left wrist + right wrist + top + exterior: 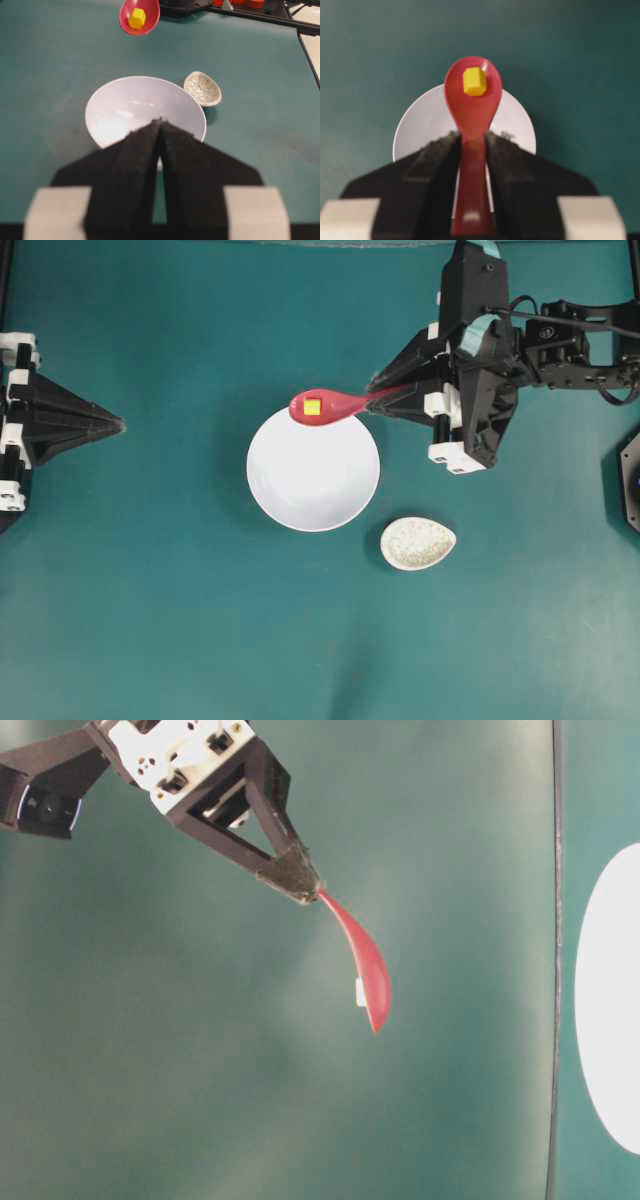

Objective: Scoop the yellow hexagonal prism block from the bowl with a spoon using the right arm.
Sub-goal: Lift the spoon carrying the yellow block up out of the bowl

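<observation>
My right gripper [372, 400] is shut on the handle of the pink-red spoon [335, 405], held in the air above the far rim of the white bowl [313, 480]. The yellow hexagonal prism block [312, 407] lies in the spoon's scoop. In the right wrist view the spoon [472, 105] runs out from between my fingers [473, 137] with the block [474, 82] near its tip, the bowl [415, 130] below. The bowl holds nothing. My left gripper [118, 424] rests at the left, tips together; in its own view [160, 122] it points at the bowl [115, 110].
A small speckled beige spoon rest [417, 543] lies on the teal table just right of and nearer than the bowl. The right arm's black body [480, 390] fills the upper right. A dark fixture [632, 480] sits at the right edge.
</observation>
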